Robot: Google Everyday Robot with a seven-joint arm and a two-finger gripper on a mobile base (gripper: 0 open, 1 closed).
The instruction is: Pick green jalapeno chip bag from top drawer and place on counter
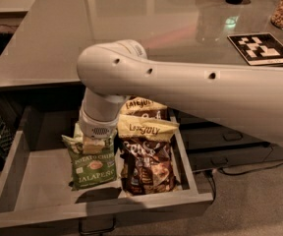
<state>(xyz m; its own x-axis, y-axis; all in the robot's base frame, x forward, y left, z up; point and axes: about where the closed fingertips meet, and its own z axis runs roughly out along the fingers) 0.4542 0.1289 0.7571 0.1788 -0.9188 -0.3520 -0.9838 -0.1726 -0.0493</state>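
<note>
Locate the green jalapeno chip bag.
The green jalapeno chip bag hangs above the floor of the top drawer, left of the brown Late July bags, with the gripper at its top edge.

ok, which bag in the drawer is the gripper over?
The green jalapeno chip bag, leftmost in the top drawer: the gripper is at its top edge. The two brown Late July bags stand alongside.

I see dim warm light, soft glare on the counter at top, mild blur overall, and the gripper left of centre shaded beneath the arm.
</note>
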